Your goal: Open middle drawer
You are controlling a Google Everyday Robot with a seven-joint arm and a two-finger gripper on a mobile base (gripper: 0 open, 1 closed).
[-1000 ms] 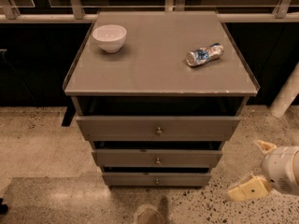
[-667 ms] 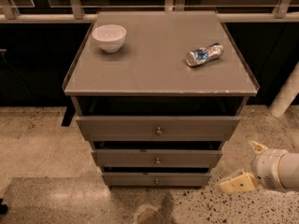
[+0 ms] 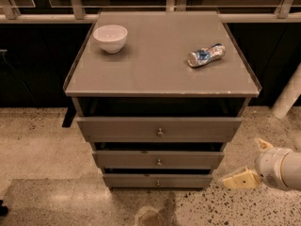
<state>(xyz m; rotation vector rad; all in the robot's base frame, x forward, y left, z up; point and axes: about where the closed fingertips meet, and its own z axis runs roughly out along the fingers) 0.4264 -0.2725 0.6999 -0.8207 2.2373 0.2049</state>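
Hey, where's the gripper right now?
In the camera view the gripper is at lower right, over the speckled floor, just right of the middle drawer and apart from it, fingers open.

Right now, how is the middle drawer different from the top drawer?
The top drawer's front is wider and taller than the middle drawer's. The top drawer sits right under the tabletop; the middle drawer sits between two others. Both are grey and flat-fronted, with one small round knob. The gripper hangs open low on the right, touching neither.
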